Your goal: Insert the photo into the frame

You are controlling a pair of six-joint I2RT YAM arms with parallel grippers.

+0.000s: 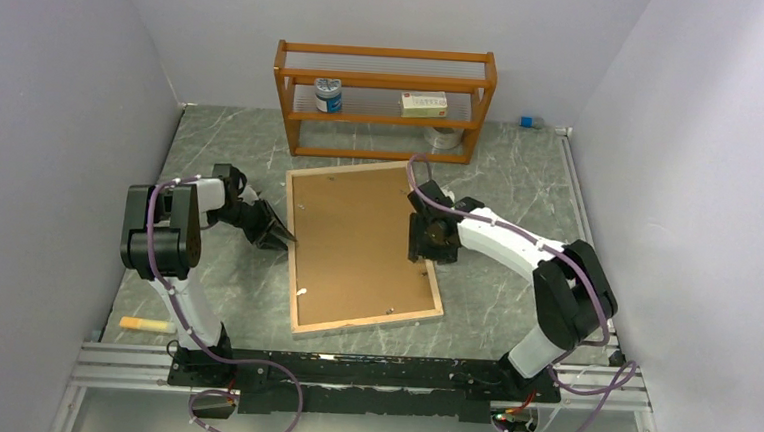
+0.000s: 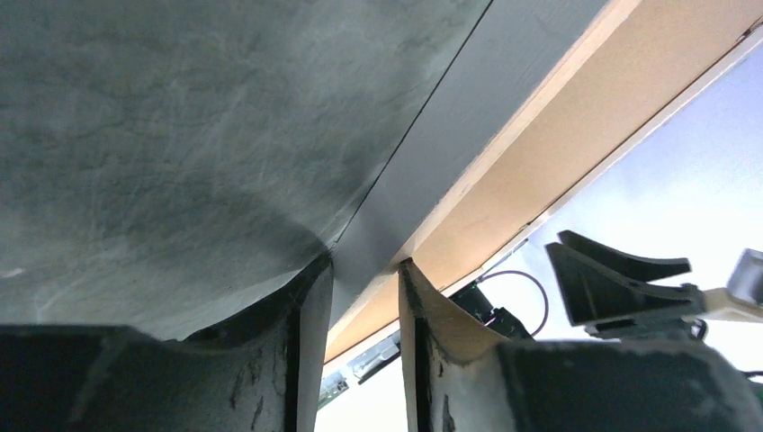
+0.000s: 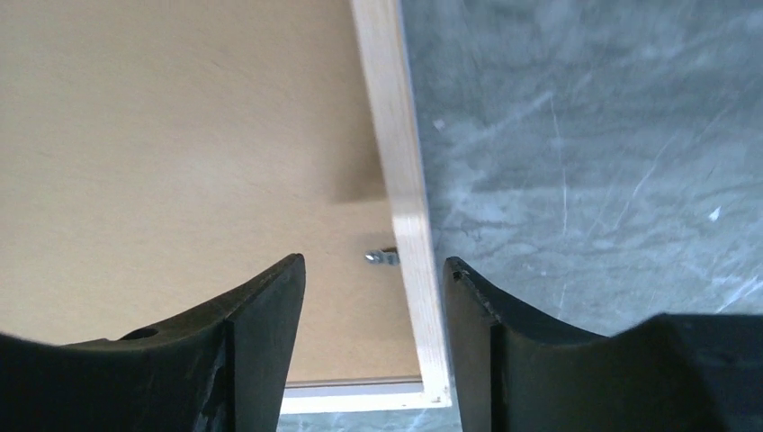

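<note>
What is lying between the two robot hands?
The frame, back side up, lies between the left gripper and right gripper, in the top view.

The frame (image 1: 356, 245) lies at centre on the tabletop (image 1: 520, 184), with the shelf rack (image 1: 385, 76) behind it at upper centre. At its left edge sit the left fingers (image 1: 277, 235); the right fingers (image 1: 426, 251) straddle its right rim.

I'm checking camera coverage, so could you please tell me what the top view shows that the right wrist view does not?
Only the top view shows the shelf with its jar and box, and the left claw at the left edge of the frame. Both views show the small metal clip by the right claw. Both show the frame, the brown board, the table and the right claw, open astride the rim.
</note>
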